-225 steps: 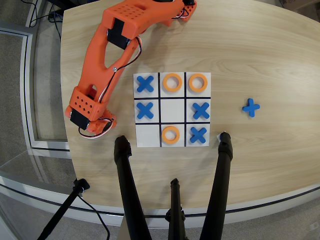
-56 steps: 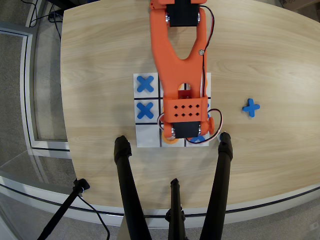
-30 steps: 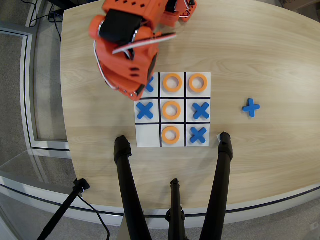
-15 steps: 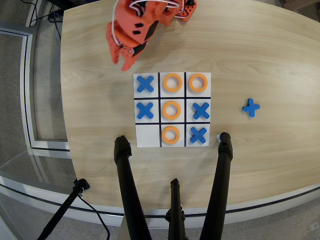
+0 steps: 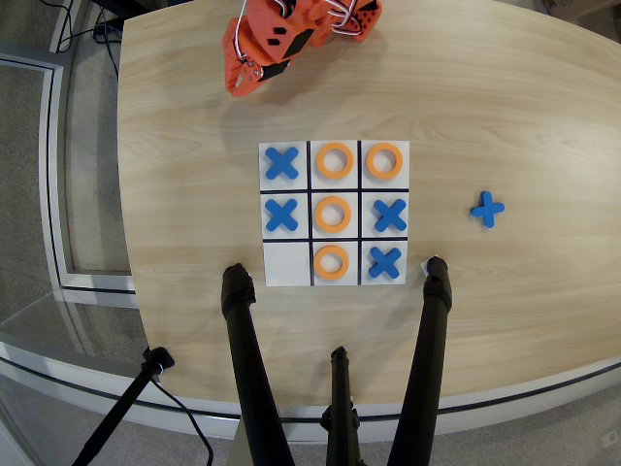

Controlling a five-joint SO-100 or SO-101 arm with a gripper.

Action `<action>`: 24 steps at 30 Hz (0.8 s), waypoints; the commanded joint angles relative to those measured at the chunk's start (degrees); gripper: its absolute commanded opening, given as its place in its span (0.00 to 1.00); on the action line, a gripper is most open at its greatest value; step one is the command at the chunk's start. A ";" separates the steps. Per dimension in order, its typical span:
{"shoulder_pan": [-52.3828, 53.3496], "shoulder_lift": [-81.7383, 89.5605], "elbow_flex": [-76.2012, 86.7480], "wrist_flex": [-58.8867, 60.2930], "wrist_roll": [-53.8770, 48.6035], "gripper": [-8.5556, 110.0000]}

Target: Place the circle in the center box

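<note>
Lying in the center box [image 5: 317, 230], the circle [image 5: 333, 214] has blue crosses [image 5: 281, 214] either side; pincer [image 5: 239, 85] shut and empty.

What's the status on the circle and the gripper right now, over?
Gripper folded up at the table's far edge, jaws shut and empty. Circle lying flat in the center box, nothing touching it. Nothing in the way.

No printed words, brand names, labels or numbers can be read anywhere; the only marks are game symbols, blue plastic X-shaped pieces [image 5: 281, 163] and flat orange plastic rings [image 5: 333, 214], lying in the cells of the white square three-by-three board [image 5: 287, 263].
</note>
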 commanded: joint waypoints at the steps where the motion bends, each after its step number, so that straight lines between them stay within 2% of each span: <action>1: 4.57 0.88 3.16 5.19 -0.70 0.07; 3: 8.96 1.67 3.16 10.63 -4.39 0.07; 24: 35.86 1.76 3.16 10.72 -3.96 0.07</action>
